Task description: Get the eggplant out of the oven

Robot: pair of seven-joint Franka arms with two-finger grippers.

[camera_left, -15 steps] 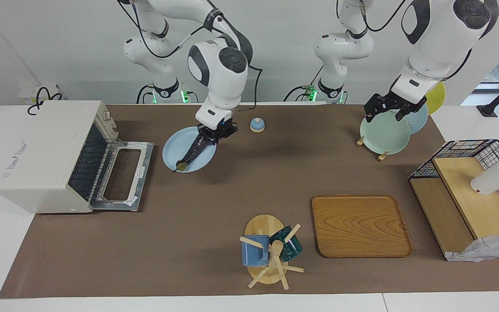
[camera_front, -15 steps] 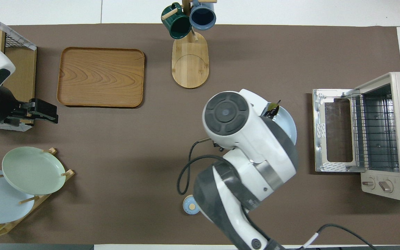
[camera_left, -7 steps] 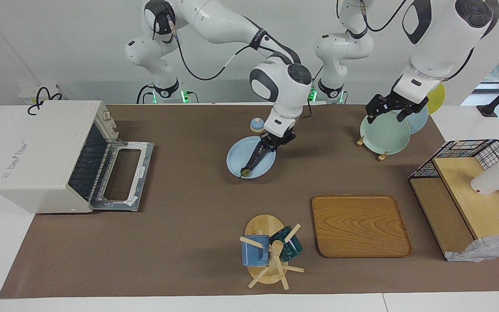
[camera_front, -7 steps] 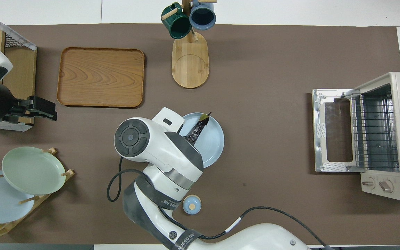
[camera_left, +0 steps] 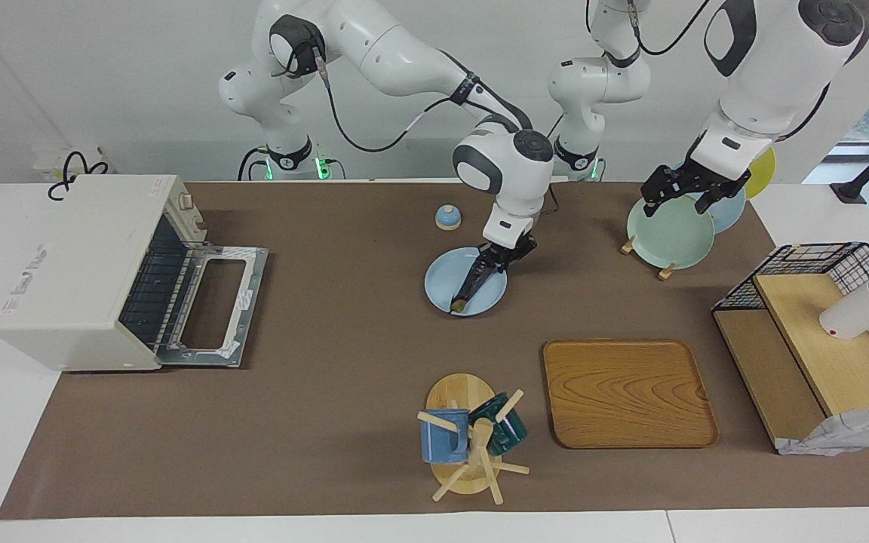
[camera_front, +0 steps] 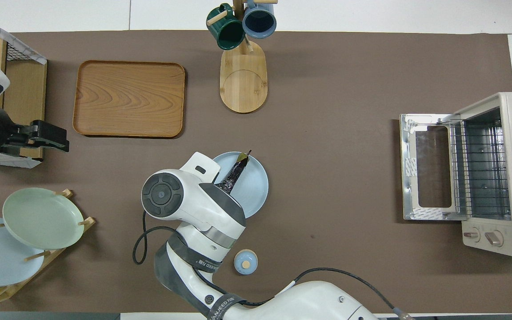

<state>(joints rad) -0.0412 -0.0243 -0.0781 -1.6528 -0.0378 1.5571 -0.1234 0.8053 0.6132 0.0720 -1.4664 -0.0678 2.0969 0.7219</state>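
A brown mat covers the counter (camera_left: 329,392) before us. The oven (camera_left: 80,271) stands at the right arm's end, door dropped open, rack bare. The eggplant (camera_left: 472,283) is already out: the right end effector (camera_left: 496,260), closed on the blue plate's rim, holds the plate with the eggplant lying on it mid-counter. We judge only the release remains. The left end effector (camera_left: 689,190) waits open over the plate rack (camera_left: 664,270).

High facing view, steep overhead, same table (camera_left: 329,392)
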